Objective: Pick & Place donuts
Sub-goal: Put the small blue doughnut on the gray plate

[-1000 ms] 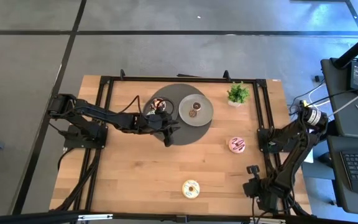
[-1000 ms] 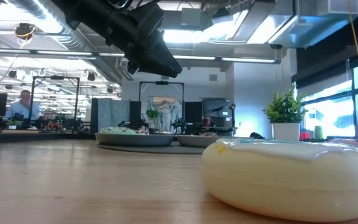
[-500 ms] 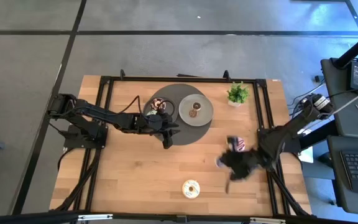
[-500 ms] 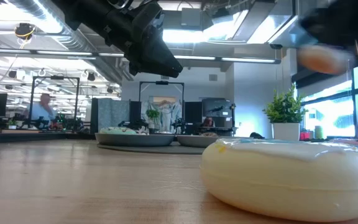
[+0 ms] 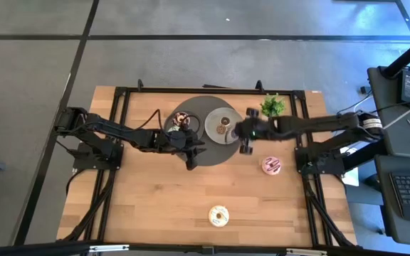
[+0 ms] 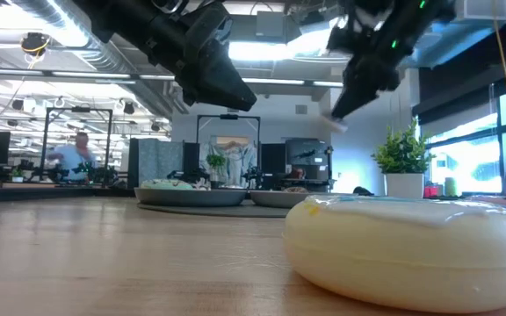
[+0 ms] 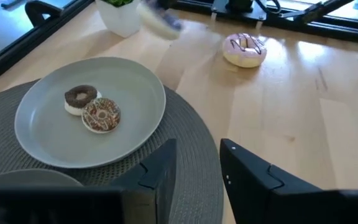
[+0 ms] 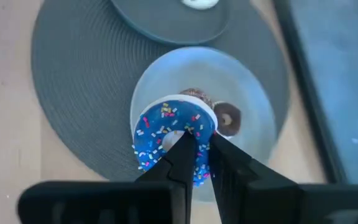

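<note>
- High view: the right gripper [image 5: 246,135] reaches out over the edge of the light grey plate [image 5: 230,131], which sits on a big round dark mat [image 5: 208,153].
- Right wrist view: its two fingers [image 8: 180,160] are pinched nearly closed on a blue donut with sprinkles [image 8: 166,132], one finger through the hole. The donut hangs in the air above the plate [image 8: 253,112].
- Two tiny brown donuts [image 7: 95,109] lie on that plate, touching each other.
- The left gripper [image 5: 191,151] hovers over the mat, near the darker plate [image 5: 191,114]. Left wrist view: its fingers [image 7: 160,171] are a little apart and hold nothing.
- A green donut [image 6: 172,183] lies on the darker plate.
- The pink donut [image 5: 272,166] lies on the wooden table [image 5: 155,199], well away from the mat, on the right arm's side.
- The cream-white donut [image 5: 218,215] lies alone near the front edge of the table.
- A small green plant [image 5: 272,107] stands at the back, just beside the right arm.
- Low view: a person [image 6: 79,154] is far off in the room behind.
</note>
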